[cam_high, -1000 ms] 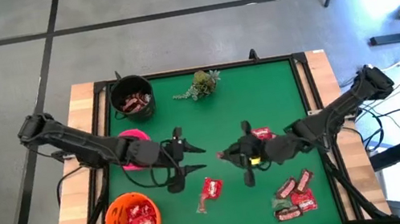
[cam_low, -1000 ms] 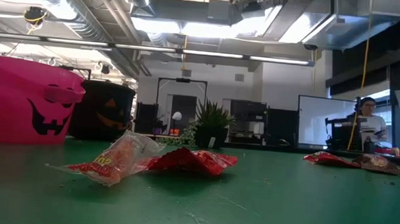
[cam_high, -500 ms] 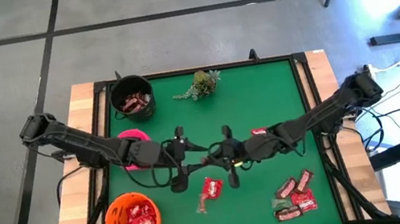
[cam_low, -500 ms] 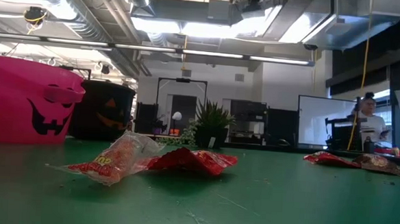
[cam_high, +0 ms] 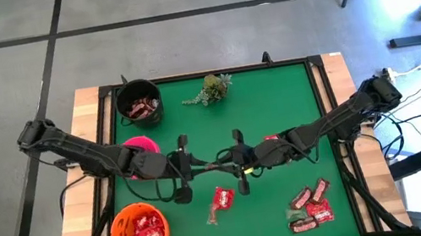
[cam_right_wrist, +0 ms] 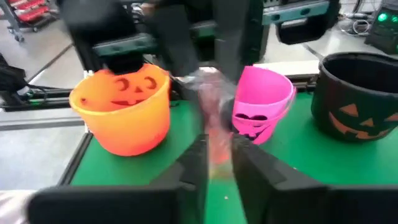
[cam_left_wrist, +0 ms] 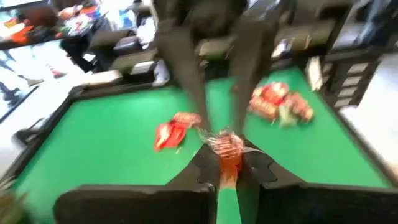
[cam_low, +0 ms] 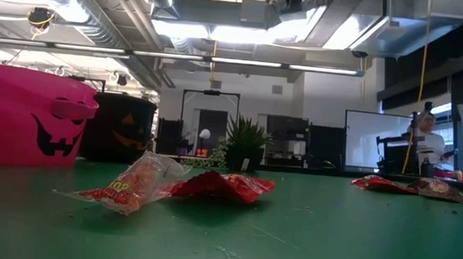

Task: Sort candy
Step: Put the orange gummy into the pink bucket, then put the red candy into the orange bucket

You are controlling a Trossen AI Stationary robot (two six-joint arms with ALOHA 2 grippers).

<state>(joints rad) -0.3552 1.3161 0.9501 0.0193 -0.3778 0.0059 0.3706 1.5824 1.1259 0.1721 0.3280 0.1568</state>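
- The left claw (cam_high: 204, 169) is closed tight on a red candy wrapper (cam_left_wrist: 227, 149), up above the middle of the green worktop (cam_high: 277, 107).
- The right claw (cam_high: 224, 164) meets it tip to tip at the same wrapper. Its fingers sit close together, but I cannot tell if it is holding on or letting go.
- Two red candies (cam_high: 219, 201) lie on the worktop just in front of the claws.
- More candies sit in a pile (cam_high: 310, 206) by the right front corner.
- The orange bucket (cam_high: 138, 232) has red candies inside.
- The black bucket (cam_high: 138, 102) has dark candies inside.
- The pink bucket (cam_high: 139, 143) stands under the left arm.
- A green sprig (cam_high: 211, 88) lies at the back.
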